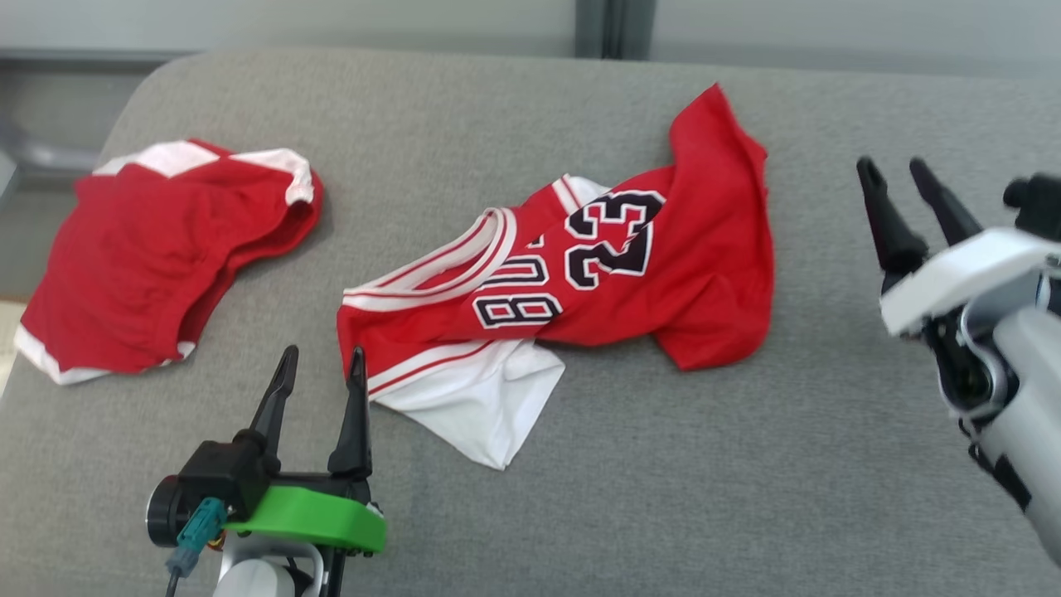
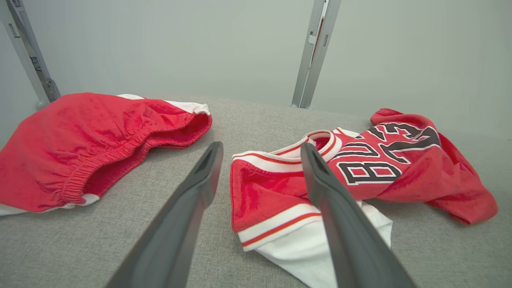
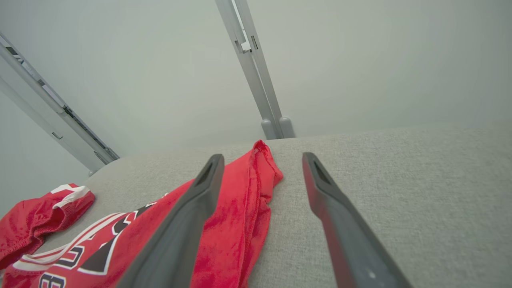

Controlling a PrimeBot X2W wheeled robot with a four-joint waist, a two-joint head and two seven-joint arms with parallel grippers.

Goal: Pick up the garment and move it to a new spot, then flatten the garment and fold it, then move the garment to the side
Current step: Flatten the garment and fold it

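The garment (image 1: 663,274) is a red jersey with white trim and a dark "23". It lies crumpled and partly folded over itself in the middle of the grey cushioned surface (image 1: 746,464), with white lining showing at its near corner. My left gripper (image 1: 322,356) is open at the jersey's near-left edge, holding nothing. The left wrist view has the jersey (image 2: 420,172) ahead and right of the open left gripper (image 2: 261,148). My right gripper (image 1: 892,168) is open and empty, off to the jersey's right. The right wrist view shows the right gripper (image 3: 263,157) beside the jersey's right red edge.
Red shorts (image 1: 157,257) with white trim lie at the surface's left end, also visible as shorts (image 2: 80,140) in the left wrist view and as shorts (image 3: 32,216) in the right wrist view. Bare grey surface stretches along the front and right. A pale wall with metal posts (image 2: 316,52) stands behind.
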